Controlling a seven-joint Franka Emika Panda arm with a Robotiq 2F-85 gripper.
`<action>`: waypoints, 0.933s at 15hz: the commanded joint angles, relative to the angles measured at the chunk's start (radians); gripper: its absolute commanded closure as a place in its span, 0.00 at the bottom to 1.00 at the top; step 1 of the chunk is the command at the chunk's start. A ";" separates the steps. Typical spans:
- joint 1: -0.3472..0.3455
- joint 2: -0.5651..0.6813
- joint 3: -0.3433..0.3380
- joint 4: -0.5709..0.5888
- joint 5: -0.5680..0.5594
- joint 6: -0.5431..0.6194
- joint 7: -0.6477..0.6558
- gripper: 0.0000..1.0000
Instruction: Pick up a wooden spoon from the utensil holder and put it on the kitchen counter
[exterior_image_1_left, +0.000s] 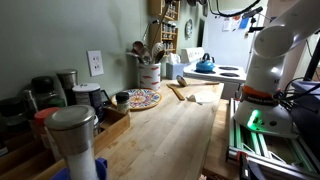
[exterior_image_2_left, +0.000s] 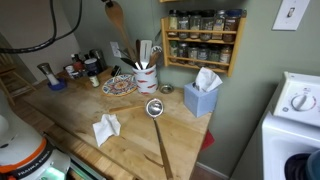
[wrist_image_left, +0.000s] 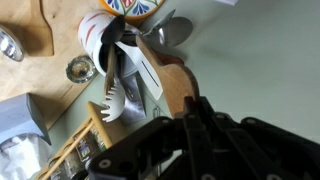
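At the back of the desk (exterior_image_2_left: 128, 148), wooden spoon (exterior_image_2_left: 114, 16) stands in the utensil holder (exterior_image_2_left: 145, 78), handle down, bowl end up well above the rim. Long axis steep, leaning away from the spice rack (exterior_image_2_left: 203, 38). Likely light, stiff, dry wood, not fragile; best gripped on bare shaft under the bowl, lifted along its axis. Pincer (wrist_image_left: 192, 118) hangs over the holder; nearly shut, likely holding something.

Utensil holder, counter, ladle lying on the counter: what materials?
The utensil holder looks like glazed ceramic: cream, smooth, faint sheen. The kitchen counter is light wood, plank strips visible, fairly matte. The ladle bowl looks metal: grey, shiny; handle unclear.
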 joint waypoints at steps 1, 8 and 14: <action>-0.004 -0.045 0.002 0.016 -0.016 -0.166 0.034 0.98; 0.003 -0.026 -0.026 0.034 0.020 -0.385 0.013 0.98; 0.007 0.079 -0.113 -0.013 0.166 -0.541 -0.073 0.98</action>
